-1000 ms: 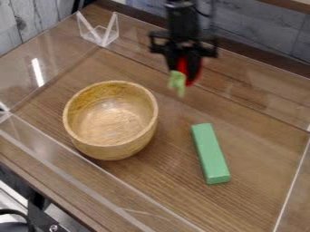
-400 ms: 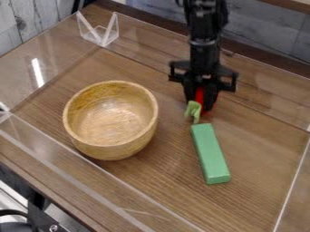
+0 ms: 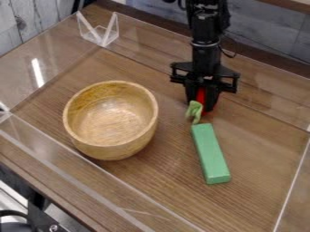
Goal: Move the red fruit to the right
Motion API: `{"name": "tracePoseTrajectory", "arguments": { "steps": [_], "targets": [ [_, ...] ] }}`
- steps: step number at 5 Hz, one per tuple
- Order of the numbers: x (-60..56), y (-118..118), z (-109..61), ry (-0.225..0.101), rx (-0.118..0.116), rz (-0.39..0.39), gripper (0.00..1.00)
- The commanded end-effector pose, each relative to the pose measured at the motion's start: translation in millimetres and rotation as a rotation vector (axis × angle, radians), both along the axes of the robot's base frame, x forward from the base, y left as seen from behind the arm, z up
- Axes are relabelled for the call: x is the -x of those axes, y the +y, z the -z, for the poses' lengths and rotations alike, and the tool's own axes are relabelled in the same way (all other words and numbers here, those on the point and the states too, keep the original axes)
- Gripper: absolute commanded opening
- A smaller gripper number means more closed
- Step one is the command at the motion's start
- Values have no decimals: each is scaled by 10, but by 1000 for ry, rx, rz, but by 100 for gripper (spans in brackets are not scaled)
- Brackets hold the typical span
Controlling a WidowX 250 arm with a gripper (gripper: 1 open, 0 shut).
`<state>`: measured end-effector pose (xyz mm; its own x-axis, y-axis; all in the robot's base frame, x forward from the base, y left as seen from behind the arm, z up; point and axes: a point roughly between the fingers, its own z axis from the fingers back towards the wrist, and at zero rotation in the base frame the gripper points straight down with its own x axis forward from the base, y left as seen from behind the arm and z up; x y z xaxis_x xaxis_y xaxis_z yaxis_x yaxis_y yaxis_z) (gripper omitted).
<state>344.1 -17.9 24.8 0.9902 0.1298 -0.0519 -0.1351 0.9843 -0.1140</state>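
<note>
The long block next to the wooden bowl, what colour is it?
The block is plain light green, seen best in the camera view.

And on the wooden table (image 3: pixel 273 140) we've got one bowl (image 3: pixel 111 120), over toward the left edge! One green block (image 3: pixel 209 153), nearer the right edge! One red fruit (image 3: pixel 201 101), between the gripper's fingers! And one clear, angular holder (image 3: pixel 100 29), up by the far edge!
</note>
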Motion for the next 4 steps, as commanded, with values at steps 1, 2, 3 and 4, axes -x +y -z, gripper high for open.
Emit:
{"name": "tracePoseTrajectory", "arguments": {
  "steps": [1, 2, 3, 4],
  "targets": [
    [-99, 45, 14, -23, -15, -8, 100],
    [-121, 69, 18, -16, -17, -17, 100],
    [-117, 98, -15, -16, -12, -39, 100],
    [-109, 124, -45, -16, -8, -60, 100]
  ]
}}
